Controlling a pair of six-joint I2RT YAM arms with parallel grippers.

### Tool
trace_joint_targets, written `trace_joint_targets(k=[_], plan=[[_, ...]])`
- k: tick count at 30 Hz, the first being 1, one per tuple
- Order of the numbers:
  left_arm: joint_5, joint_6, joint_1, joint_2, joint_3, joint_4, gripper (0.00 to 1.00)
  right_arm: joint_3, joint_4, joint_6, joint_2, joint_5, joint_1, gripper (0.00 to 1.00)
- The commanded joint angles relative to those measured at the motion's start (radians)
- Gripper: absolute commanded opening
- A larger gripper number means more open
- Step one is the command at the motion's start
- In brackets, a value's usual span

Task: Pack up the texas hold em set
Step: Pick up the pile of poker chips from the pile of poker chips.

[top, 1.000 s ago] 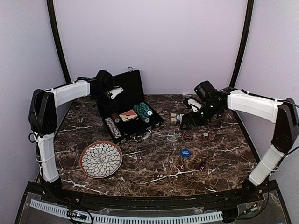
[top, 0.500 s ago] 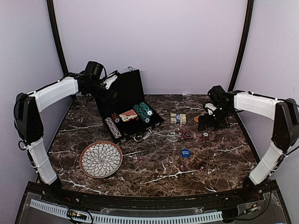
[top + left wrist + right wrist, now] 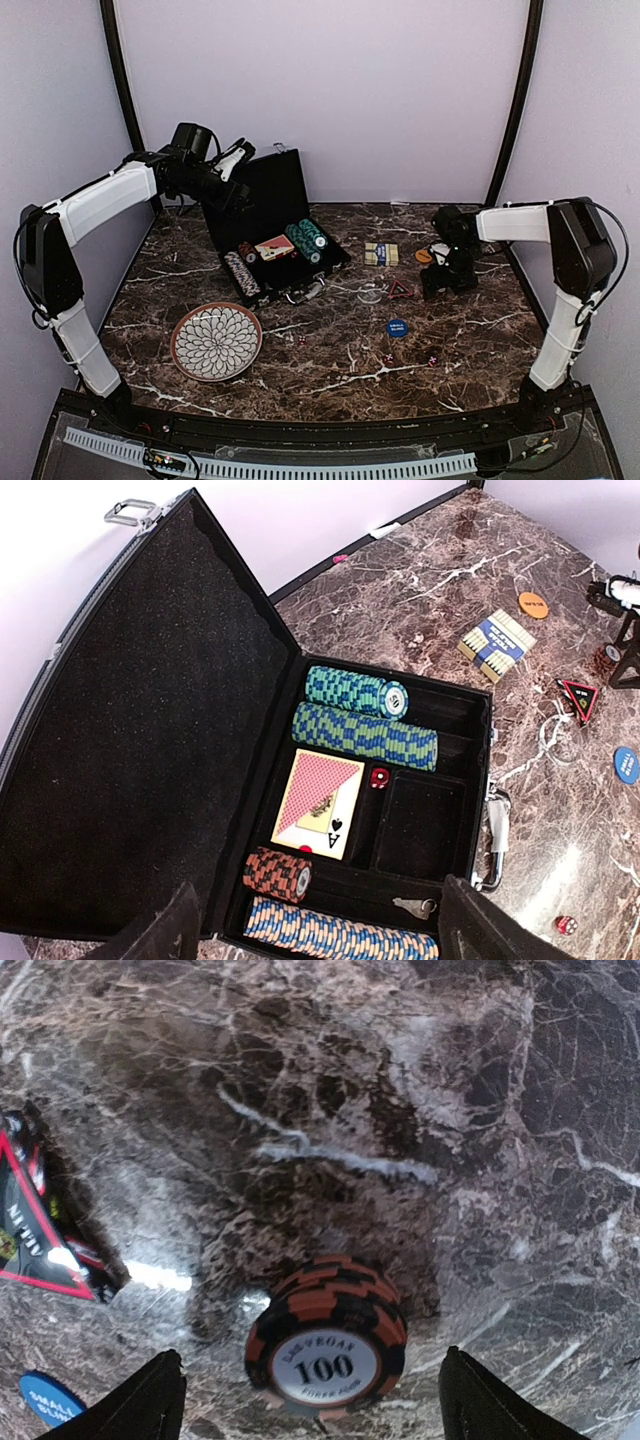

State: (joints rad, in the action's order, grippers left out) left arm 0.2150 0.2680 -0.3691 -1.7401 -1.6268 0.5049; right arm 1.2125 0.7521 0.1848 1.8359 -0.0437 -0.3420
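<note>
Poker set [image 3: 283, 255], where is it? (M.)

Split. Black case [image 3: 140, 740] lies open at the back left of the counter [image 3: 330, 385], lid propped up. Inside are green-and-blue chip rows [image 3: 365, 735], a card deck [image 3: 320, 802], a red die [image 3: 378, 778], orange chips [image 3: 280, 872] and a blue-and-cream row [image 3: 340, 942] at the front. One square slot [image 3: 420, 825] is bare. Loose on the right are a second deck [image 3: 381, 254], orange button [image 3: 533, 606], blue button [image 3: 397, 327], red triangle marker [image 3: 400, 289] and a few dice [image 3: 388, 357]. (R.)

Left hand [image 3: 238, 152]? (M.)

Spread wide with nothing in it, raised by the lid's top edge. Likely held high to look down on the slots, clear of the lid. (R.)

Right hand [image 3: 443, 280]? (M.)

Points straight down at the counter's right side. Fingers are released, one on either side of a short stack of orange-and-black chips [image 3: 328, 1340] marked 100. Neither finger touches it. The straddle reads as set-up for a pinch. (R.)

Plate [image 3: 216, 342]? (M.)

Patterned, near the case front but apart from it. Not part of the set, so I'd leave it. (R.)

Progress? (M.)

Roughly midway, at a guess: chips mostly stowed, small pieces out. Risk: the stack could topple if pinched off-centre. (R.)
</note>
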Motion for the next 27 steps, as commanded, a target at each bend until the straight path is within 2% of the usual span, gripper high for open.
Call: trace_joint_targets(k=[1,8,27], plan=[[0.035,-0.016,0.002,0.046,0.015,0.007,0.85,0.022,-0.033,-0.019,0.03,0.005,0.023,0.85],[0.039,-0.017,0.002,0.034,0.019,0.004,0.85,0.014,-0.049,-0.034,0.048,0.059,0.037,0.7],[0.064,-0.035,0.002,0.026,0.018,0.006,0.86,0.015,-0.051,-0.044,0.049,0.068,0.037,0.42]])
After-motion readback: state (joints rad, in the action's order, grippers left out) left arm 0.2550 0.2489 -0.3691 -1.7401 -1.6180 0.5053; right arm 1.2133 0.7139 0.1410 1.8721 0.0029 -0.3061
